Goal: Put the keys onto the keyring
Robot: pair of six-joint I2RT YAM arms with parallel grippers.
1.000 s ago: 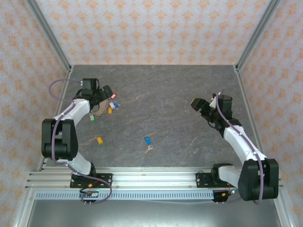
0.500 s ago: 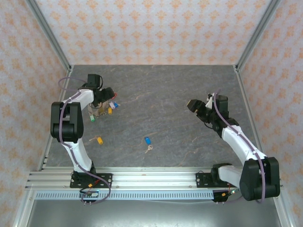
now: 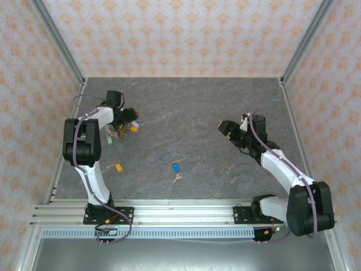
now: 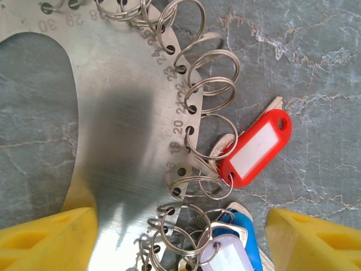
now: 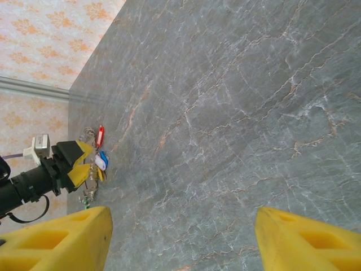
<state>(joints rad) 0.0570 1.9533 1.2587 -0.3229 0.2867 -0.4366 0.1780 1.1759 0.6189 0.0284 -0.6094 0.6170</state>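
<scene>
The keyring (image 4: 121, 113) is a flat metal ring with numbered holes and wire split rings along its rim; it lies at the far left of the table (image 3: 117, 133). On its rings hang a red-tagged key (image 4: 256, 148), a blue-tagged key (image 4: 246, 230) and a pale lilac tag (image 4: 224, 257). My left gripper (image 4: 180, 243) stands open just above this rim, one yellow fingertip (image 4: 48, 240) over the plate and the other beyond the tags. A loose yellow key (image 3: 117, 166) and a loose blue key (image 3: 175, 168) lie nearer the front. My right gripper (image 3: 225, 129) is open over bare table.
A green tag (image 3: 110, 141) sticks out beside the keyring. The left metal frame post (image 3: 73, 96) runs close behind the left arm. Grey marbled tabletop (image 5: 225, 113) stretches between the two grippers. The right wrist view shows the left gripper (image 5: 76, 164) far off by the wall.
The left arm has swung in over the keyring and its jaws have narrowed somewhat. The right gripper has moved left, towards the middle of the table.
</scene>
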